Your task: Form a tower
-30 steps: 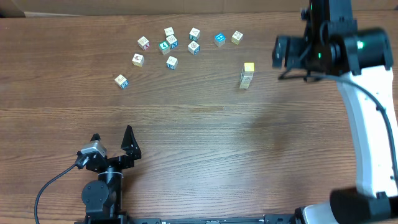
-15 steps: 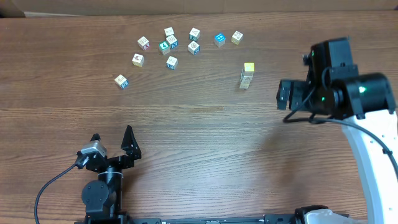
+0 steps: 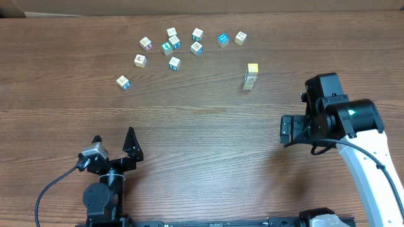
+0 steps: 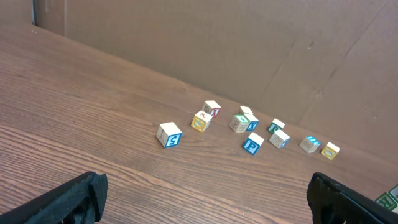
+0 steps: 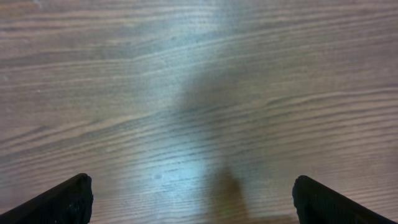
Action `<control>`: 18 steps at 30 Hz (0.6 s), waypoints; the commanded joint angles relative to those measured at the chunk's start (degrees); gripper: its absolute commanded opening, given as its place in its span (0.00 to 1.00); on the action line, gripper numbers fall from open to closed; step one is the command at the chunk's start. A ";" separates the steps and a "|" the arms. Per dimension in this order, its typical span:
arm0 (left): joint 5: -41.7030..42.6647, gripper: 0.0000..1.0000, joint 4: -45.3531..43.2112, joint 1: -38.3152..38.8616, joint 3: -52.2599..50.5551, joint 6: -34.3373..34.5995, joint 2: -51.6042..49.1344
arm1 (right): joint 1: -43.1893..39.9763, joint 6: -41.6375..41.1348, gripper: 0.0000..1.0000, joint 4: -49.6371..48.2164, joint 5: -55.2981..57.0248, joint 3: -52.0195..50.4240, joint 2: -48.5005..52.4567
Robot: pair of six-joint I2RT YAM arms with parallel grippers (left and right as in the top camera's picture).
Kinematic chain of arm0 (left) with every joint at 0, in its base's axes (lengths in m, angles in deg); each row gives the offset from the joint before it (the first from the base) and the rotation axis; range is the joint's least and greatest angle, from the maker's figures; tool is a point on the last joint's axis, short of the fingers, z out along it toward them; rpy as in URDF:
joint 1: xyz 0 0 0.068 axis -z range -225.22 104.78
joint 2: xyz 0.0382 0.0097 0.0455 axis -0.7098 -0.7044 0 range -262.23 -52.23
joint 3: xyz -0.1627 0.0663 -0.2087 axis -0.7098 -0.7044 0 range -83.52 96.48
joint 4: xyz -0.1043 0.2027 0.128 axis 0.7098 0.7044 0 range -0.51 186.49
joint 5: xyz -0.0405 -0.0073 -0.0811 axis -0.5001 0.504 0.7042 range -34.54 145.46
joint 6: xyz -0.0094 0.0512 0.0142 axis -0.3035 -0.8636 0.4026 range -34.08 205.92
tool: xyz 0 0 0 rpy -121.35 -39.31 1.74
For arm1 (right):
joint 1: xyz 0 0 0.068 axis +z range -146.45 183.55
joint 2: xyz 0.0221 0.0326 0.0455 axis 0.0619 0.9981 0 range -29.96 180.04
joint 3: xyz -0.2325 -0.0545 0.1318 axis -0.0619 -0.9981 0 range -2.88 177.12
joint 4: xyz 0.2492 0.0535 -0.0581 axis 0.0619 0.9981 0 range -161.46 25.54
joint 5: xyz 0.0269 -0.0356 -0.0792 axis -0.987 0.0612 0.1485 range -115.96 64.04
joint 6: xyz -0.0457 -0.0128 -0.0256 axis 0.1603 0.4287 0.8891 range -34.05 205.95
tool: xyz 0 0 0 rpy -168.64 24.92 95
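On the far right-centre of the brown wood-grain table [image 3: 189, 126], the tower [image 3: 250, 78], a narrow stack of small pale printed wooden cubes capped by a plain yellow cube [image 3: 252, 68], stands alone with nothing touching it. How many cubes it holds cannot be told from above. Over the last second the right gripper [image 3: 285, 130] has drawn back from a position beside the tower, on its right, towards the near side of the table. It now sits well apart from the stack. Its fingers are spread wide and carry nothing: the right wrist view shows only bare wood between the two dark fingertips [image 5: 68, 196]. The tower has not shifted during this retreat. The loose wooden cubes with coloured letter faces [image 3: 175, 42] lie scattered to the tower's left along the far side, also unmoved. The left gripper [image 3: 113, 140] rests at the near left edge, fingers apart and empty, facing the loose cubes [image 4: 249, 121] from a distance. Assessment: the release appears complete and the stack holds without support. The right arm is moving away from the remaining cubes rather than towards them, which suggests a return to rest. Whether more cubes are intended for the stack cannot be determined here.
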 commanded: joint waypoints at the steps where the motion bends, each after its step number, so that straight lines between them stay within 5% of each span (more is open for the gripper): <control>1: 0.28 0.99 -0.09 0.17 -0.20 0.37 0.46 | 0.26 -0.17 1.00 -0.37 0.15 -3.58 -2.34; 9: 0.28 1.00 -0.09 0.17 -0.20 0.37 0.44 | 0.26 -0.17 1.00 -15.32 0.15 -14.95 -8.35; 18: 0.28 1.00 -0.09 0.17 -0.20 0.37 0.44 | 0.26 -0.17 1.00 -17.92 0.15 -26.69 -16.50</control>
